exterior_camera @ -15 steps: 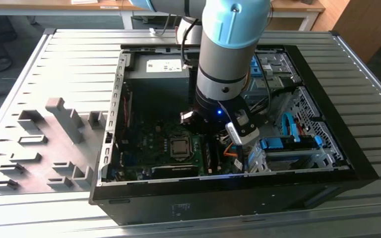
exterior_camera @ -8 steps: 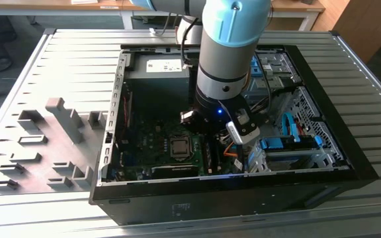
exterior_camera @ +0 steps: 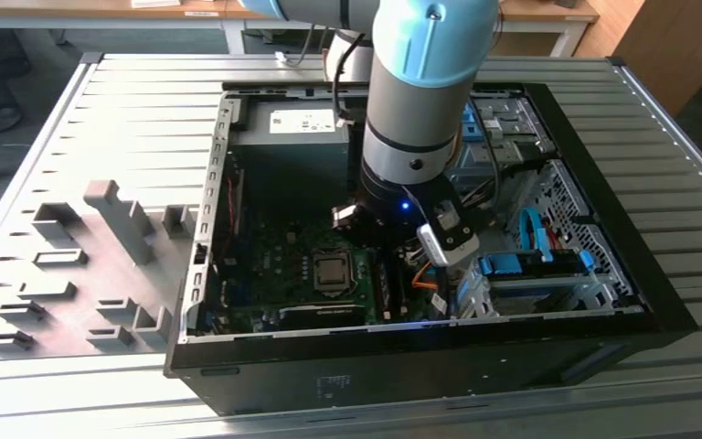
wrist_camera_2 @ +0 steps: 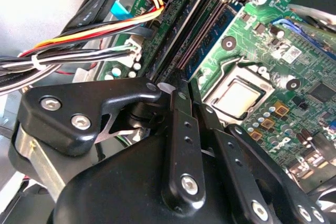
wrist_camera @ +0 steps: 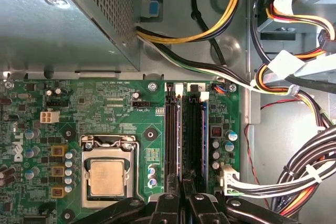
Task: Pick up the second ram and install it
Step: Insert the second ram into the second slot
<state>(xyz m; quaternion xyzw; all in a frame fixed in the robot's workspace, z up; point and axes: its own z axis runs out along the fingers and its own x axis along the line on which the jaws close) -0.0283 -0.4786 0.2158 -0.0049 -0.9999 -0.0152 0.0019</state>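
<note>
Ext. view: arm point(exterior_camera: 419, 101) stands near-vertical, reaching down into the open PC case point(exterior_camera: 595, 274), gripper point(exterior_camera: 382, 240) low over the motherboard point(exterior_camera: 284, 265) beside the CPU socket point(exterior_camera: 330, 271). Second wrist view: fingers point(wrist_camera_2: 181, 129) drawn close together on a thin edge over the RAM slots point(wrist_camera_2: 197, 35); can't tell whether it's the second ram. First wrist view: fingertips point(wrist_camera: 185, 199) meet at the slots' point(wrist_camera: 184, 140) near end, CPU socket point(wrist_camera: 106, 177) off to one side, cable bundle point(wrist_camera: 294, 177) to the other.

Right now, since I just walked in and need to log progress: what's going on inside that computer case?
The robot arm reaches down into the open computer case, with its claw at the memory slots beside the processor on the motherboard. In both wrist views the claw's fingers line up with the slots. Whether they grip the second ram, or whether it is already seated, can't be made out.
</note>
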